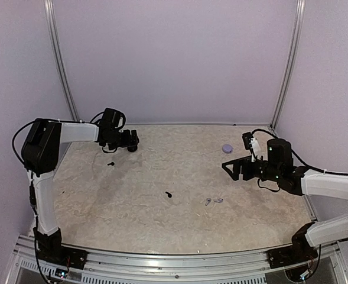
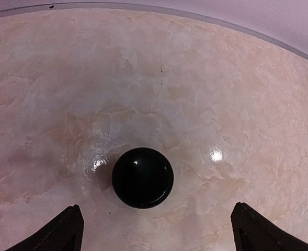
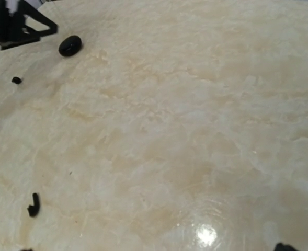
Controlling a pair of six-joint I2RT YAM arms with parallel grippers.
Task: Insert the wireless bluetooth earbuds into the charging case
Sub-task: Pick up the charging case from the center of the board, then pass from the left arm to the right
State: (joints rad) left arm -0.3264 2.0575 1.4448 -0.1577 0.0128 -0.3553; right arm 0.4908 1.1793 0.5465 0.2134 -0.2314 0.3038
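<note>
With no pick-up yet made, the right gripper (image 1: 233,164) hung wide open and empty beside the apparently shut charging case (image 1: 227,148) at far right, the earbuds (image 1: 218,200) lying loose nearer, while the left gripper (image 1: 132,144) stood open over a black disc (image 2: 142,178); opening the case looked the next job.

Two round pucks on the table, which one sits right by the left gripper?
The black disc, just ahead of the open left gripper; the pale lavender charging case lies across the table near the right gripper.

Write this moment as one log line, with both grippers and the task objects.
left gripper: open, over black disc | right gripper: open, empty | earbuds: on table, outside charging case
</note>
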